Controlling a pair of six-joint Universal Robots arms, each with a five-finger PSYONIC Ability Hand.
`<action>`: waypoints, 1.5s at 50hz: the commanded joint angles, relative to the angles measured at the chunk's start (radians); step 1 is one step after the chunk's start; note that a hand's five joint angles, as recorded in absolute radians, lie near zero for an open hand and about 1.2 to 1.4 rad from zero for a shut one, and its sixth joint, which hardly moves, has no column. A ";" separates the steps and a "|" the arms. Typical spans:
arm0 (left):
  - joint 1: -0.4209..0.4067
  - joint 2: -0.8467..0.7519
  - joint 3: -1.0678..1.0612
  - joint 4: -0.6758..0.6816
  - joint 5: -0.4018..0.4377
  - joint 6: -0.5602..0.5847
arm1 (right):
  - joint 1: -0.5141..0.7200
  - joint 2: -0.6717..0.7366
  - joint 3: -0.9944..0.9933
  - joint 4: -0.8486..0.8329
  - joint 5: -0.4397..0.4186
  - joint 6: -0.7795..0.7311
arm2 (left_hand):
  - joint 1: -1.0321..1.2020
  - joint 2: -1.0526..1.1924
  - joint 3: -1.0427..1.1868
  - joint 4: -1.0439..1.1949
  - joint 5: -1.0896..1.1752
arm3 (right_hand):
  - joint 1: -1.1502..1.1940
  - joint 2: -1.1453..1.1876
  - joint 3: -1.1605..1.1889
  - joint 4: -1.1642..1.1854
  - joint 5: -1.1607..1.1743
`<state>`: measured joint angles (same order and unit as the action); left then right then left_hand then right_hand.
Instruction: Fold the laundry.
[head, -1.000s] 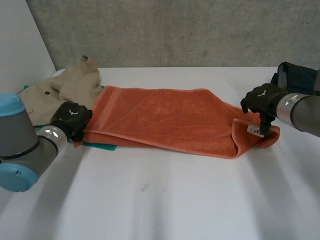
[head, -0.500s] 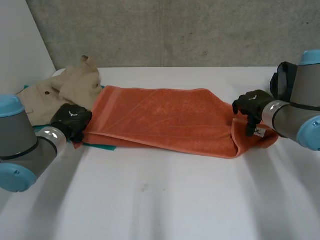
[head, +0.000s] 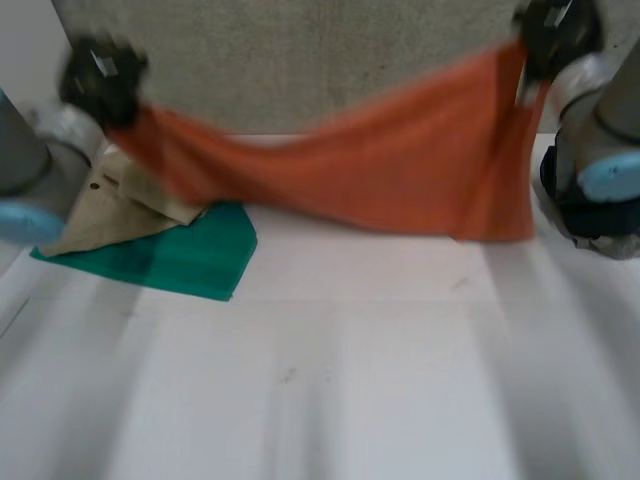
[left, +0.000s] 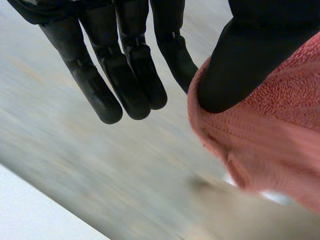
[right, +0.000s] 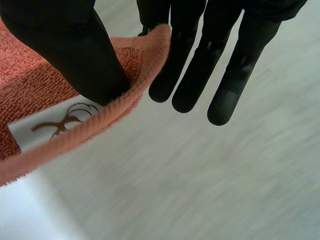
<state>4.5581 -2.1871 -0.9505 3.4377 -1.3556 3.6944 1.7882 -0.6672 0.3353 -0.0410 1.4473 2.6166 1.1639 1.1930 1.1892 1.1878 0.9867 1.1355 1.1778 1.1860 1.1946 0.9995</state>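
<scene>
**Hands hold orange towel (head: 380, 170) aloft**

It sags above the white table (head: 350, 390). The left hand (head: 100, 75) pinches one end between thumb and finger; the right hand (head: 555, 30) pinches the opposite corner (beside its white label (right: 55, 125)) likewise.

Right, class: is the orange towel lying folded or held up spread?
Held up spread: left hand and right hand each pinch an end; the towel sags between them above the table.
</scene>
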 joint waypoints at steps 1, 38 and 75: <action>0.012 0.015 0.248 0.207 -0.098 -0.218 | -0.073 -0.191 0.212 -0.518 -0.021 0.389 | 0.197 0.168 0.172 0.173 0.200 | 0.261 0.218 0.210 0.202 0.222; 0.142 0.184 -0.620 -0.063 0.194 -0.005 | -0.150 -0.365 0.962 0.090 -0.191 -0.021 | 0.232 0.203 0.207 0.208 0.235 | 0.261 0.218 0.210 0.202 0.222; -0.008 0.011 -0.101 -0.646 0.053 0.231 | -0.254 -0.359 0.914 0.173 -0.157 -0.086 | 0.232 0.203 0.207 0.208 0.235 | 0.261 0.218 0.210 0.202 0.222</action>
<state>4.5910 -2.0586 -1.2429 2.7193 -1.2346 3.9969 1.4875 -1.1184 1.3533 0.2565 1.2409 2.4381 1.1639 1.2001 1.1957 1.1995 0.9867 1.1355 1.1778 1.1898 1.1976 1.0185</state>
